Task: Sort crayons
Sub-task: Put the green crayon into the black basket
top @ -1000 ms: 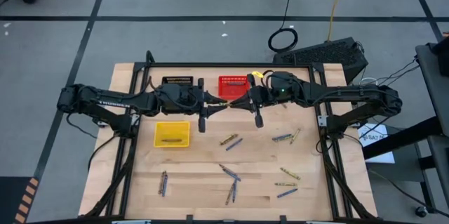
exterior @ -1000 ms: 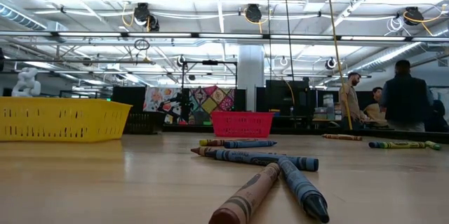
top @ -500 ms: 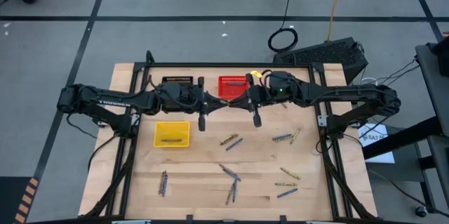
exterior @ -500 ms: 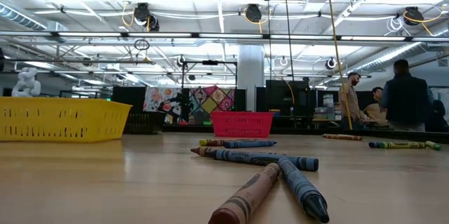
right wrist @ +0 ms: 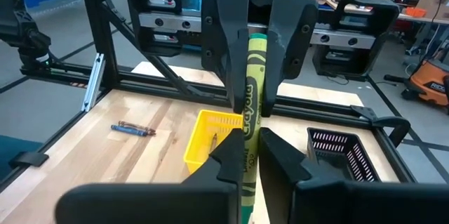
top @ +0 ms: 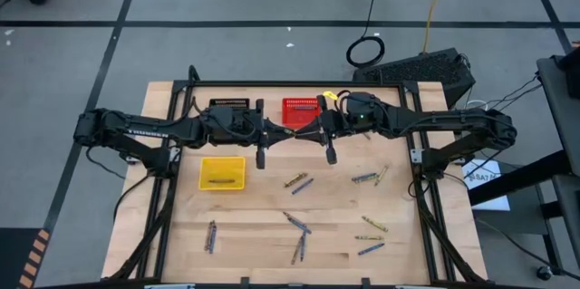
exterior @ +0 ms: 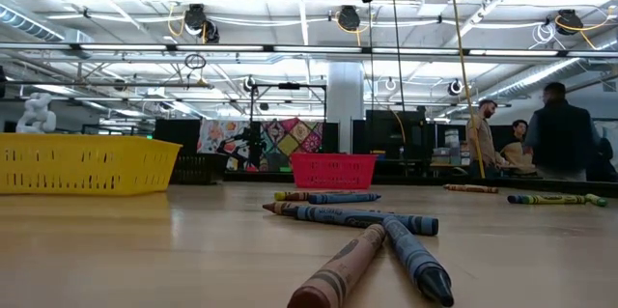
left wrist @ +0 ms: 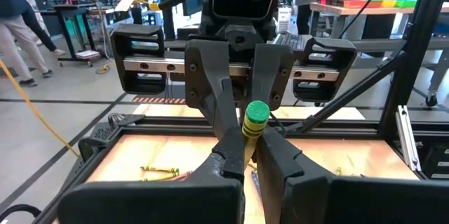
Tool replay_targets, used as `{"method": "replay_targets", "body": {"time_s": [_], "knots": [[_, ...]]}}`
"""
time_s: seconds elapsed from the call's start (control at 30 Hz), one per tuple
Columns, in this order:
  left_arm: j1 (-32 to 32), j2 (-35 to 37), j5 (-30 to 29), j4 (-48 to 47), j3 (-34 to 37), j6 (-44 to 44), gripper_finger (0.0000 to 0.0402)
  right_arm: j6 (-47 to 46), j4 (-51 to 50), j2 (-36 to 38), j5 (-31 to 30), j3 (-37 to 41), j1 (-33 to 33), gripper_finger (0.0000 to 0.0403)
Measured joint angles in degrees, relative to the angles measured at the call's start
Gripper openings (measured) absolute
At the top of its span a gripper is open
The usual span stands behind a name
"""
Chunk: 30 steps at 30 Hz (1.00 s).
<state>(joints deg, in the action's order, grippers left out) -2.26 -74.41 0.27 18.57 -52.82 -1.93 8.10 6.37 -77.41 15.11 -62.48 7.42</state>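
Most of the sorting is left to do, as I read it. Nearest the front of the counter (top: pixel 254 207) lie loose crayons: a brown and a blue one crossed (exterior: pixel 386 250), a pair off to the left (top: pixel 211 235), and a few to the right (top: pixel 370 236). Farther in there is one more pair (top: pixel 297 181) and another (top: pixel 372 177). All of them lie flat on the wood, outside any basket, and I count a little over a dozen.

Beyond those, on the left, the yellow basket (top: pixel 203 173) holds one crayon that I can see (right wrist: pixel 214 140).

Behind it, above the middle of the counter, the two arms meet tip to tip over one green crayon (right wrist: pixel 250 76), which is held level in the air between them. The left pincer (left wrist: pixel 249 157) is pressed together on one end of it, and the right pincer (right wrist: pixel 250 155) is about the other end. It looks like a hand-over from one arm to the other. I cannot tell whether either grip is loosening.

At the far edge sit the black basket (top: pixel 228 104) and the red basket (top: pixel 300 105). Nothing shows in the black one from the right wrist, and the red one's inside cannot be made out.
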Motion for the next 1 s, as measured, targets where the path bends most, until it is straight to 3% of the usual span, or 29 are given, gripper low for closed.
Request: {"method": "replay_targets", "body": {"time_s": [0.47,0.73,1.0], "knots": [[-0.1,0.01,-1.08,-4.41,-0.11,-1.79,0.0011,-1.42,-0.1,-0.07,-1.3,0.02,-0.04,0.009],[-3.6,1.29,-5.27,-19.92,-0.13,-2.02,0.0011,-3.25,-1.99,-0.02,-1.75,0.02,-0.04,0.0109],[-9.67,1.4,-5.51,-34.45,-0.13,-3.51,0.0011,-6.33,-6.1,0.0,-1.7,0.08,-0.04,0.0109]]}}
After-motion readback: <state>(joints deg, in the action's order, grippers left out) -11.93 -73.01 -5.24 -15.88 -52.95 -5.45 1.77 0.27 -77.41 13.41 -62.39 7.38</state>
